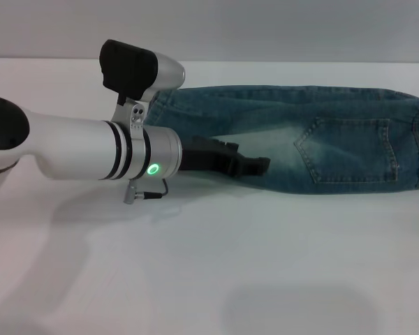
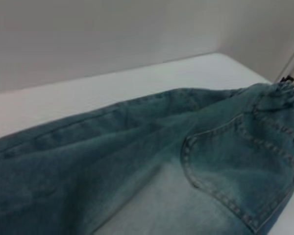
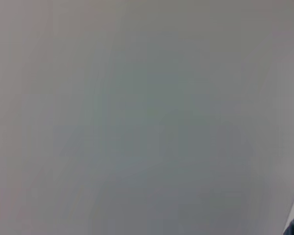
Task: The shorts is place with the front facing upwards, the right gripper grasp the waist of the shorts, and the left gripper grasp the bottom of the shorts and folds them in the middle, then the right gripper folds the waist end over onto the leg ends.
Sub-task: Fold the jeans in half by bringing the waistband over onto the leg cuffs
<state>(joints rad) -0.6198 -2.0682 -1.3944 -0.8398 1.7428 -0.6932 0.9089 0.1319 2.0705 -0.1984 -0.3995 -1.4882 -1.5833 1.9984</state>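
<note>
White surface [image 1: 216,265] bearing the denim shorts [image 1: 321,139], which lie flat and folded lengthwise along its far side, a stitched pocket [image 1: 349,150] uppermost and the gathered waistband [image 2: 284,93] toward the robot's right. The left tool [image 1: 248,166], on the green-ringed arm, moves low above the near edge of the shorts; whether it grips the denim cannot be told. The right tool is out of view.

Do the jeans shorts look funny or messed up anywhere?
A little. The blue-green denim shorts lie folded lengthwise on the white table, stitched pocket showing on top. The black left gripper moves above their near edge. No tears or spills show.
</note>
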